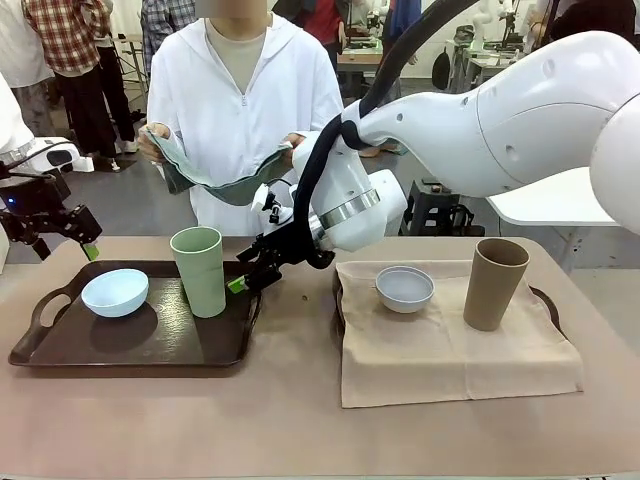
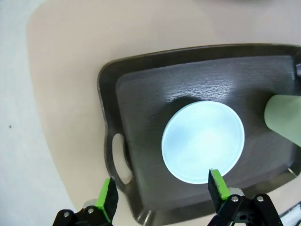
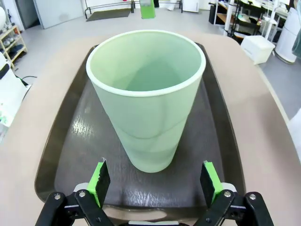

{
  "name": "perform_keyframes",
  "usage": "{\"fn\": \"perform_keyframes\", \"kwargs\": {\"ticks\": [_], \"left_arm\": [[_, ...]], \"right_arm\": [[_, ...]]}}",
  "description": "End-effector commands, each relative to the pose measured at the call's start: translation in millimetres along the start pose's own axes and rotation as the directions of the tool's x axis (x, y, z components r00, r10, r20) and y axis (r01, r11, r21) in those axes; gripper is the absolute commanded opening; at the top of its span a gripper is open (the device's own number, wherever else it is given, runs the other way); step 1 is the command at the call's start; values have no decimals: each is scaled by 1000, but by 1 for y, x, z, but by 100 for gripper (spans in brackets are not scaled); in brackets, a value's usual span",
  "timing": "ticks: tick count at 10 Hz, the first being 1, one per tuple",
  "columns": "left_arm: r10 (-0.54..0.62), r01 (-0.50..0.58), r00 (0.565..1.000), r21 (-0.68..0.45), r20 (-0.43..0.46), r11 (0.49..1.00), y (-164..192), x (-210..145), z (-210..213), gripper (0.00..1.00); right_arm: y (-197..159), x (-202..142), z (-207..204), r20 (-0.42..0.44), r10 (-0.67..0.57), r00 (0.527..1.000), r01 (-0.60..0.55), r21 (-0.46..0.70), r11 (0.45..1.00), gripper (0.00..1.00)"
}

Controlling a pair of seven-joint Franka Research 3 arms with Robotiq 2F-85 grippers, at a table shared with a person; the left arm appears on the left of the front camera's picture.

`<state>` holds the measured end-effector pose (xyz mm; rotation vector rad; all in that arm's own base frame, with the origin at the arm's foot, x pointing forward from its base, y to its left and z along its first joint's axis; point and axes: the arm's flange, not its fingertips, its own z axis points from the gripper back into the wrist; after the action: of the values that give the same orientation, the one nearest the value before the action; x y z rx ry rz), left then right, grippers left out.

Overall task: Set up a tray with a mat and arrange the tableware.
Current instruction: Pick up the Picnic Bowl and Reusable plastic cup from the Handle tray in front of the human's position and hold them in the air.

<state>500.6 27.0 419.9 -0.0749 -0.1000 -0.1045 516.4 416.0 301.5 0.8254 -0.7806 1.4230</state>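
A dark tray on the left carries a light blue bowl and a pale green tumbler. My right gripper hangs open just right of that tumbler; in the right wrist view the tumbler stands upright in front of the spread right gripper, untouched. My left gripper hovers open over the tray's far left; its wrist view has the left gripper above the blue bowl. A beige mat covers the right tray and bears a white bowl and a tan tumbler.
At the far side a person holds up a grey-green mat in both hands above the table's back edge. The table is bare between the trays and along the front. The left tray's handle lies below my left gripper.
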Motion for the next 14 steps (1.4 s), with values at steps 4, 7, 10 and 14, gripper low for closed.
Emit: {"fn": "perform_keyframes", "kwargs": {"ticks": [4, 7, 10, 14], "left_arm": [[27, -28, 1000, -21, -14, 999, 4, 14, -5, 100], [14, -14, 999, 0, -36, 1000, 0, 17, -18, 100], [25, -25, 997, 8, -71, 1000, 3, 18, -29, 100], [42, -40, 994, 20, -100, 999, 7, 23, -41, 100]], "right_arm": [[-4, -13, -18, 69, -8, 998, 5, 51, 999, 100], [-10, -17, -33, 109, 24, 994, -28, 35, 999, 100], [-16, -22, -53, 129, -14, 991, 4, 78, 997, 100], [-15, -21, -63, 118, -5, 993, -5, 85, 996, 100]]}}
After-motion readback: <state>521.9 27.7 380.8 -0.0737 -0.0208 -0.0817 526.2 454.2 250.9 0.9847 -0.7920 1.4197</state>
